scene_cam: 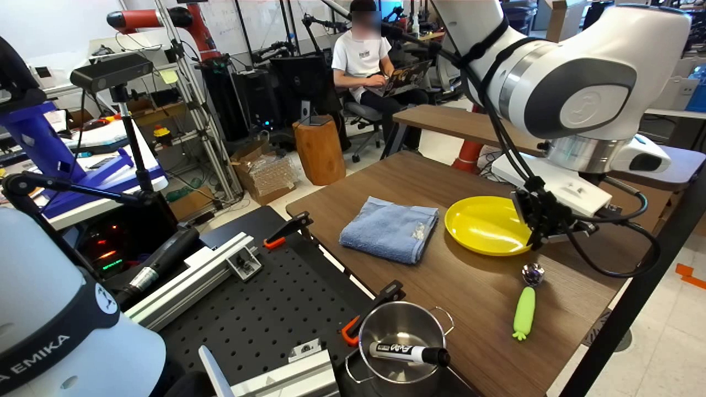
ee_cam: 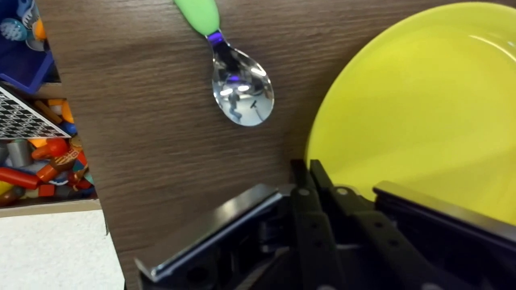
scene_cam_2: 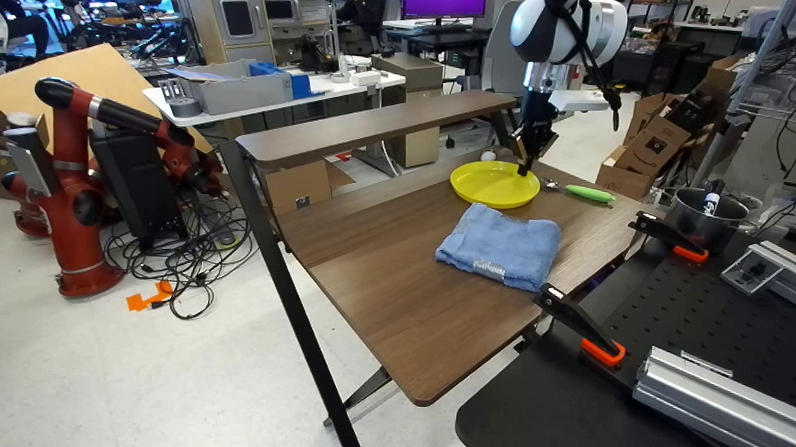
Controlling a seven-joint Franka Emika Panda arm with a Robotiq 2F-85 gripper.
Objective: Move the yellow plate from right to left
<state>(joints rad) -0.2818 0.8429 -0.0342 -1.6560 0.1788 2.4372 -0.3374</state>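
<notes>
Plate [ee_cam: 423, 108] is pinched at its rim by the claw [ee_cam: 307, 164], jaws drawn nearly together on it; in the wrist view, its disc is seen ahead-right of them, so one-sided support should be expected.

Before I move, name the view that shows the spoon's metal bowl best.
The wrist view. The spoon's metal bowl shows large there, its whole outline uncovered and reflections visible on it, though the green handle runs out of frame. Both exterior views show the bowl too, but much smaller, near the yellow plate.
</notes>
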